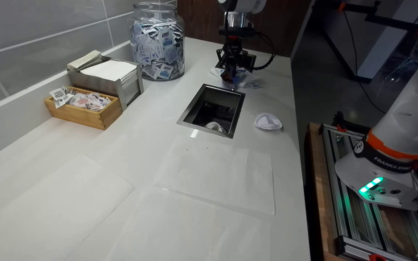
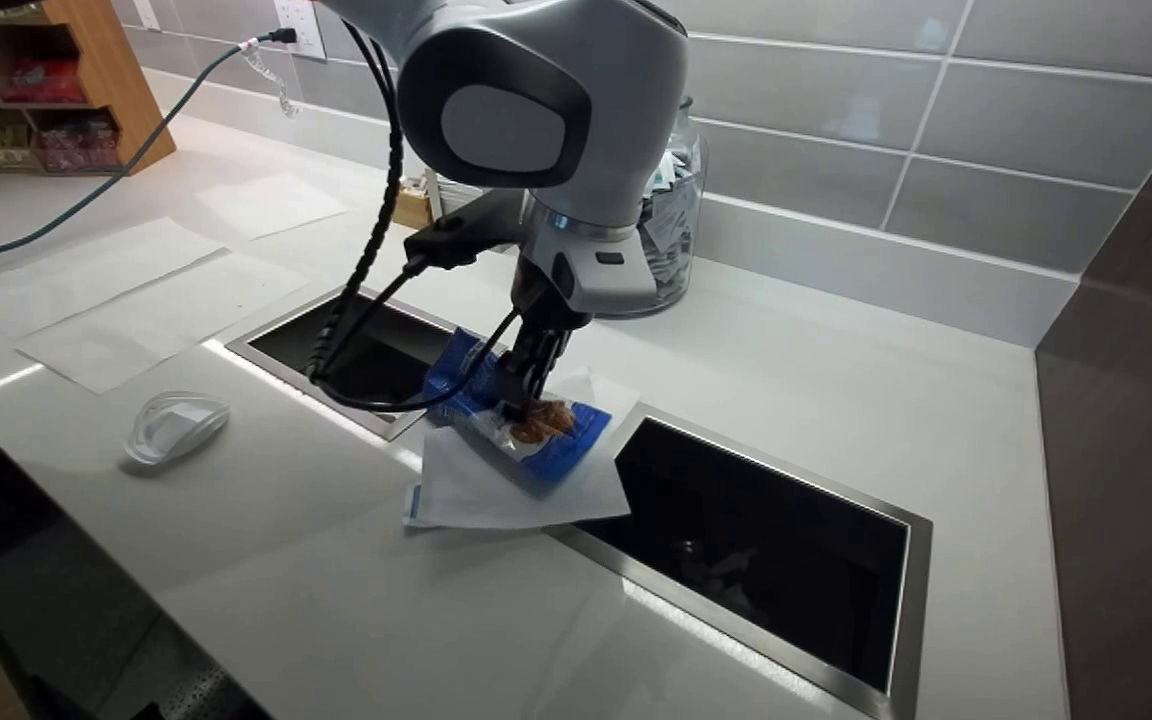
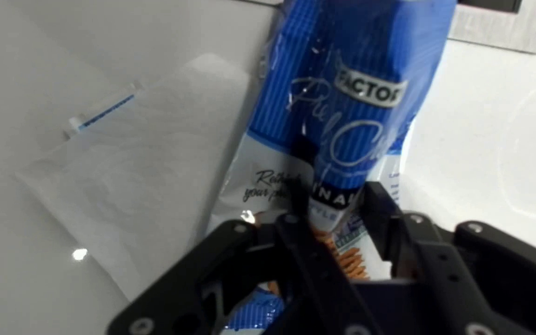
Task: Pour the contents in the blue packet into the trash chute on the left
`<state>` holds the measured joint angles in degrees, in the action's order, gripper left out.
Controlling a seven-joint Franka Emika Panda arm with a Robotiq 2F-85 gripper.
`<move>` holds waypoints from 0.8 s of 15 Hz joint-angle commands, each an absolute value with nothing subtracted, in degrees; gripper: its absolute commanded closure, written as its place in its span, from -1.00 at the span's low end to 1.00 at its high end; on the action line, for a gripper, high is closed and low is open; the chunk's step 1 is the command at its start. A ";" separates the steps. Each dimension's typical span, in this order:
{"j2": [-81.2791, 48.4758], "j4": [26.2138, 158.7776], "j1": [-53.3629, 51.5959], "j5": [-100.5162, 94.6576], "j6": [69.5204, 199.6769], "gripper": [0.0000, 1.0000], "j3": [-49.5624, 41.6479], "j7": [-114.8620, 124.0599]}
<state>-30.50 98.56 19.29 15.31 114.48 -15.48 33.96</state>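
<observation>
Pinching one blue packet (image 3: pixel 356 123) in the gripper (image 3: pixel 337 202), near one trash chute (image 1: pixel 203 129) holding something white (image 1: pixel 213 126), clear of one sachet-filled jar (image 1: pixel 155 16).

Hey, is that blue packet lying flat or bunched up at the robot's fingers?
Bunched up: in the wrist view, the blue packet folds into a raised ridge that narrows between the fingers.

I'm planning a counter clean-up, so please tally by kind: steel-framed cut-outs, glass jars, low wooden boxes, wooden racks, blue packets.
Steel-framed cut-outs: 2
Glass jar: 1
Low wooden box: 1
Wooden rack: 1
Blue packet: 1
Total: 6
</observation>
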 commanded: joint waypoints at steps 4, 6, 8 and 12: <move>-30.71 98.04 19.80 17.79 114.80 0.96 -15.41 31.51; -29.11 99.33 19.33 17.33 115.30 1.00 -15.57 31.11; -27.00 101.01 18.57 16.61 115.66 1.00 -15.72 30.72; -21.56 105.31 16.43 15.67 116.12 1.00 -15.69 30.13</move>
